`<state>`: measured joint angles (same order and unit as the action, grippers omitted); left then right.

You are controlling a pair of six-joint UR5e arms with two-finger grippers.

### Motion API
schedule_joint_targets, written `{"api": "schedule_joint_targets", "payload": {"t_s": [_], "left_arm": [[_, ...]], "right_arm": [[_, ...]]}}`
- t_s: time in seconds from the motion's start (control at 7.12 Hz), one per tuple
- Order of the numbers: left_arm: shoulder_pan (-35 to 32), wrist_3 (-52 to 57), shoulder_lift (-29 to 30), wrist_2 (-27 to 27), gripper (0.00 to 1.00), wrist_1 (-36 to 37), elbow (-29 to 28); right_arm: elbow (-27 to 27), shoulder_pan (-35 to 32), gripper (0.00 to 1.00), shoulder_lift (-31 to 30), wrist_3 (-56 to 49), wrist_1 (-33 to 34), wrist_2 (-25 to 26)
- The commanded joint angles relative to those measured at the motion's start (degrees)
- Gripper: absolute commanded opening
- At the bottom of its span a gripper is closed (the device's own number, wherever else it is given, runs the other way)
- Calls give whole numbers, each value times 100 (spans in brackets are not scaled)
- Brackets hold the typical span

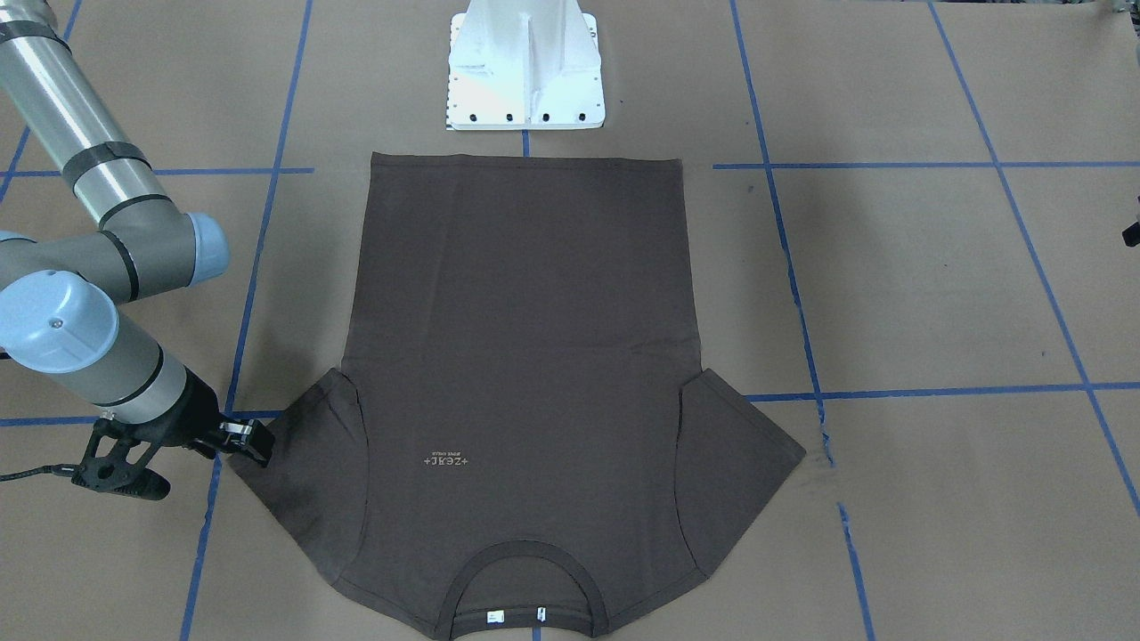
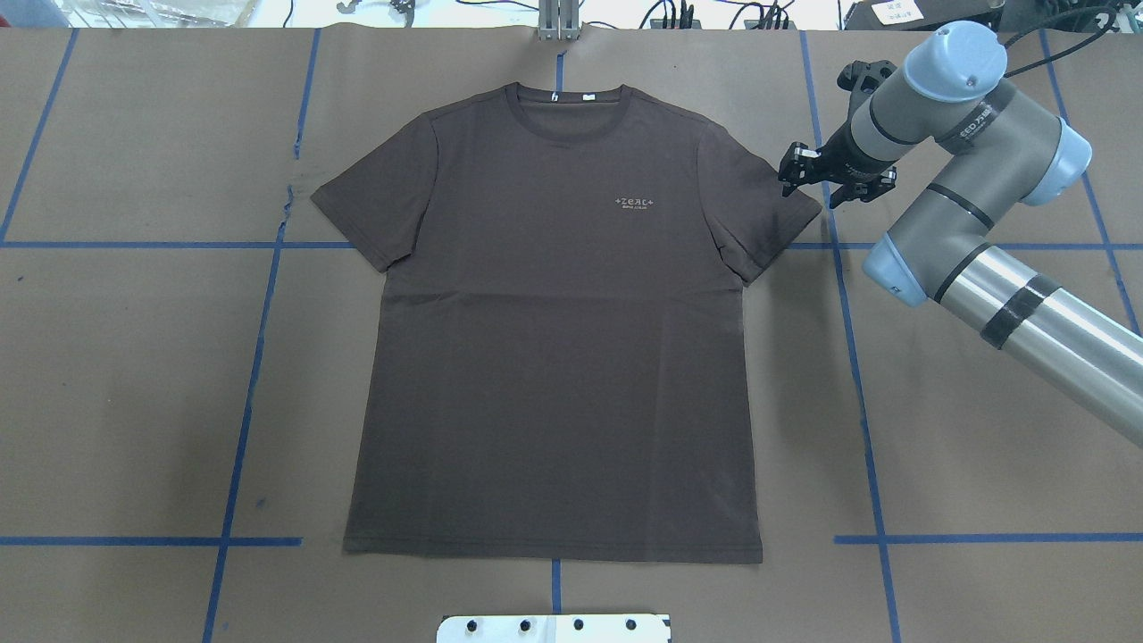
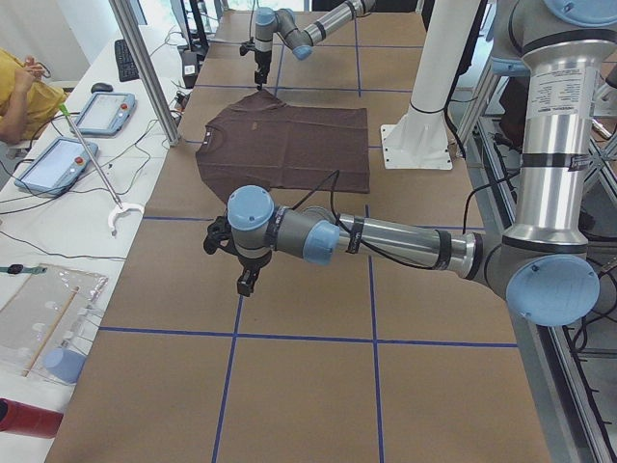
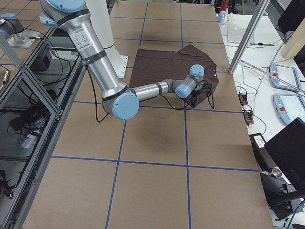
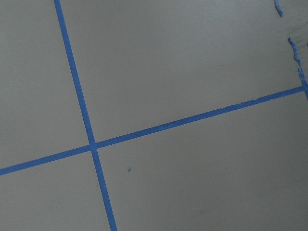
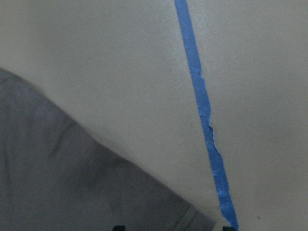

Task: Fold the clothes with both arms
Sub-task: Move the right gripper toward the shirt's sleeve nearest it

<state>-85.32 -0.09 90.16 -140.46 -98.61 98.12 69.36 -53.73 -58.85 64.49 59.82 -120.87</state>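
The dark brown T-shirt [image 2: 554, 357] lies flat and face up on the brown paper, collar away from the robot, both sleeves spread; it also shows in the front view [image 1: 517, 338]. My right gripper [image 2: 817, 183] hovers at the outer tip of the shirt's sleeve [image 1: 294, 454], open, its two fingertips just showing at the bottom edge of the right wrist view, with the sleeve hem [image 6: 57, 183] beneath. My left gripper [image 3: 248, 285] shows only in the exterior left view, well clear of the shirt over bare paper; I cannot tell whether it is open or shut.
Blue tape lines [image 2: 259, 357] divide the paper-covered table into squares. The white pedestal base [image 1: 525, 71] stands just behind the shirt's hem. A side table with tablets [image 3: 58, 159] and a seated person [image 3: 19, 92] runs along the far edge, with metal posts [image 3: 145, 68].
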Motion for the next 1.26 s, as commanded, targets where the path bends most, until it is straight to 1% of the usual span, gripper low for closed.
{"api": "schedule_joint_targets", "payload": {"t_s": [0.0,0.14,0.28,0.56,0.7,0.84,1.12], "left_arm": [[-2,17,-25,-16,100,0,-4],[-2,0,-34,-16,100,-9,14],[-2,0,-34,-16,100,0,14],[-2,0,-34,-16,100,-9,40],[-2,0,-43,-16,100,-9,49],[-2,0,-43,-25,100,0,49],[-2,17,-60,-209,100,-9,31]], "right_arm": [[-133,20,70,-3,-164,-22,89],[-142,64,69,13,-200,-5,237],[-151,82,67,14,-200,-5,248],[-168,82,41,-4,-174,-5,248],[-160,82,18,-4,-130,-5,248],[-160,82,0,-4,-138,-5,248],[-81,82,0,66,-104,4,195]]}}
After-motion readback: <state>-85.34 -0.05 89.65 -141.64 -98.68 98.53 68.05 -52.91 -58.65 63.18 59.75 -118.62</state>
